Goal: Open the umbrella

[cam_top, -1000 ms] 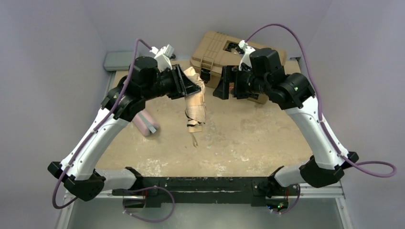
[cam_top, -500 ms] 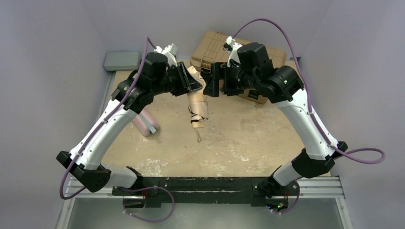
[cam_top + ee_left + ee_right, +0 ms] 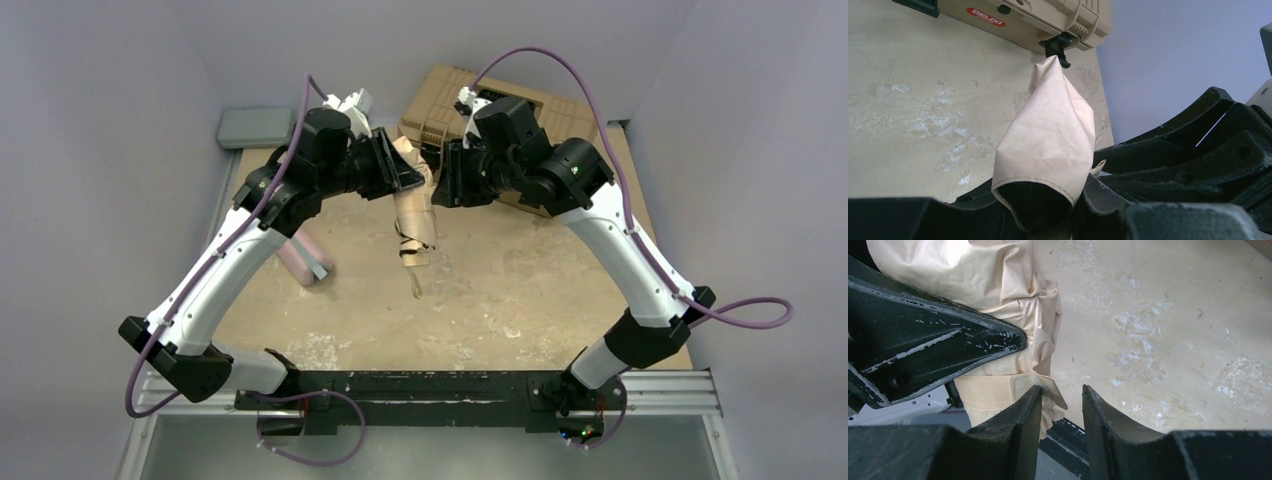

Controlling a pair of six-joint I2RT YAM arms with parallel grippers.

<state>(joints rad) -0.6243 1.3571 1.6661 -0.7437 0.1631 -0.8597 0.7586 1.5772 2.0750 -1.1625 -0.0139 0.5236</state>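
Left gripper [image 3: 405, 178] is clamped on the far end of the umbrella [image 3: 414, 212] and holds it up over the far middle of the table [image 3: 520, 290]. In the left wrist view the beige fabric is bunched between its fingers [image 3: 1158, 220].

The umbrella is folded and is held roughly level. Black ribs [image 3: 408, 250] and a thin end point toward the front of the table.

Right gripper [image 3: 441, 186] sits just right of the umbrella, almost tip to tip with the left one. Its jaws are apart with a narrow gap, and bare table shows through it. A strap [image 3: 993, 390] wraps the fabric and its loose tab sits at the mouth of that gap. The tab isn't pinched; can't tell if it touches a finger.

Toolbox [image 3: 480, 100] is far, behind both grippers. Pink pouch [image 3: 303, 258] lies left of the umbrella, partly under the left arm. Grey box [image 3: 245, 127] is at the far left corner.
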